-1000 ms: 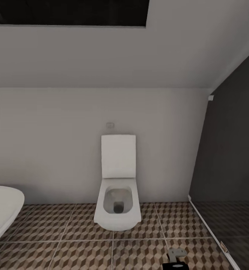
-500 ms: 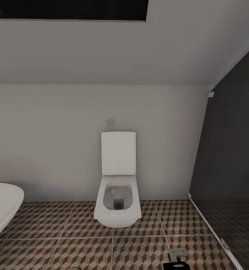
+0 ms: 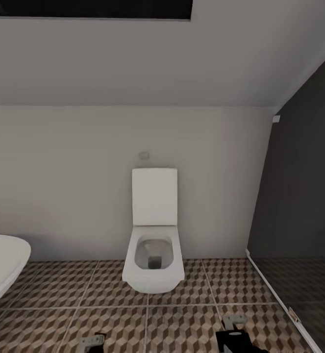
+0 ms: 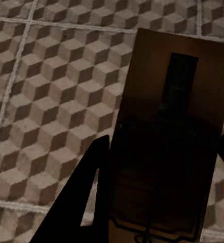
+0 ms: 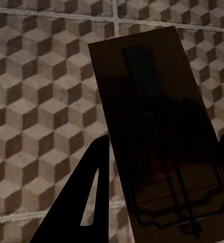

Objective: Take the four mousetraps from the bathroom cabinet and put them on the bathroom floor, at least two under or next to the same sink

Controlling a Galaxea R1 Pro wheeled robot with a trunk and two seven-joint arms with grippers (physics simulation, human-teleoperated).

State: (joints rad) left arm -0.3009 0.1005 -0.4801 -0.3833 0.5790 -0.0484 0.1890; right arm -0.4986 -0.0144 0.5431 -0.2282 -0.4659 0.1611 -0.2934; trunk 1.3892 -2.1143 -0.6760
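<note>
We carry one mousetrap (image 4: 168,147) clamped in our left claw (image 4: 162,167) and another mousetrap (image 5: 157,136) in our right claw (image 5: 165,177), above the bathroom floor (image 3: 182,318).

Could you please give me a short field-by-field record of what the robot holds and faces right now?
left gripper: shut on a mousetrap, held above the floor
right gripper: shut on a second mousetrap, above the tiles
ahead: white toilet, lid up, against the wall
head view's left edge: rim of a white sink
right side: dark glass partition
</note>
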